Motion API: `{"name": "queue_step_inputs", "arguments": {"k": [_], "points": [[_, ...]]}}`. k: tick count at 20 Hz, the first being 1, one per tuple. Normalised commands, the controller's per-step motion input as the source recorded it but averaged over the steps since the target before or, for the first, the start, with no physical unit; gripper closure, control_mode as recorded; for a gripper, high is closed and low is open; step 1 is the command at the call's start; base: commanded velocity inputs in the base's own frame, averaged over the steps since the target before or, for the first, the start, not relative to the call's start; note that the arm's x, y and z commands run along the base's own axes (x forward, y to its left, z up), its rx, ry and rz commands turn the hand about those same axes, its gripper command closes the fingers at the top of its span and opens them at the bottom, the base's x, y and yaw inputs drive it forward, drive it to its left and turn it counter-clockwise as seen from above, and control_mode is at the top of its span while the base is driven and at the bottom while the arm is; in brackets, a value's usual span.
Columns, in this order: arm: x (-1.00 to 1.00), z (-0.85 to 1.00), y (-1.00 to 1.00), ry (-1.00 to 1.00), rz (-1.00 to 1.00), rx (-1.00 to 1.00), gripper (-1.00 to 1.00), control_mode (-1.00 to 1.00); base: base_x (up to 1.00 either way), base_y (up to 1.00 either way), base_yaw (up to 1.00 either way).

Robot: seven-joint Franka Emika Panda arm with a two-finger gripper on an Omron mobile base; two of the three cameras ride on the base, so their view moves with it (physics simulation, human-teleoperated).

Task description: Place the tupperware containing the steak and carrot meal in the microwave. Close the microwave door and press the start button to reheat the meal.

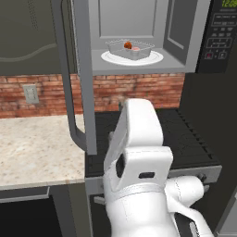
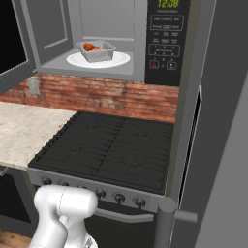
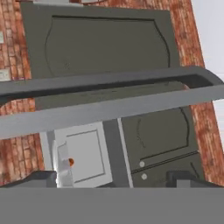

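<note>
Since the tupperware (image 1: 130, 49) already sits on the white turntable plate (image 1: 152, 59) inside the microwave (image 1: 180, 32), with the orange carrot chunk (image 1: 127, 45) and the pinkish steak (image 1: 136, 48) in it, the placing looks done and the door is what matters next. From the right base camera the tub (image 2: 97, 50) lies at about 11 o'clock, the black keypad strip (image 2: 165, 41) beside it at 1 o'clock. The microwave door (image 1: 83, 69) stands swung wide open, edge-on to the left base camera at 10 o'clock, its long grey bar handle (image 1: 69, 97) running top to bottom. Through the hand camera that same bar (image 3: 109, 85) crosses the frame nearly side to side, just ahead of the gripper (image 3: 113, 177), whose two dark tips (image 3: 41, 178) stand spread wide apart and hold nothing. So the door's edge lies straight in front of the released claw, its long axis across the fingers; pushing it shut seems the step in hand. Below, the black stove (image 2: 106, 150) and the stone counter (image 1: 32, 148) sit well clear.
</note>
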Motion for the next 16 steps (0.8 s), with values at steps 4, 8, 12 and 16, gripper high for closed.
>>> {"name": "queue_step_inputs", "arguments": {"k": [4,8,12,16], "points": [[-0.14,0.0,0.71,-0.03,-0.05,-0.12,-1.0,-1.0,0.0,0.0,0.0],[-0.03,0.0,0.66,0.0,-0.06,-0.08,-1.0,-1.0,0.0,0.0,0.0],[0.0,0.0,0.53,0.0,-0.07,-0.01,-1.0,-1.0,0.0,0.0,0.0],[0.18,-0.06,0.41,0.0,-0.09,0.0,-1.0,-1.0,0.0,0.0,0.0]]}}
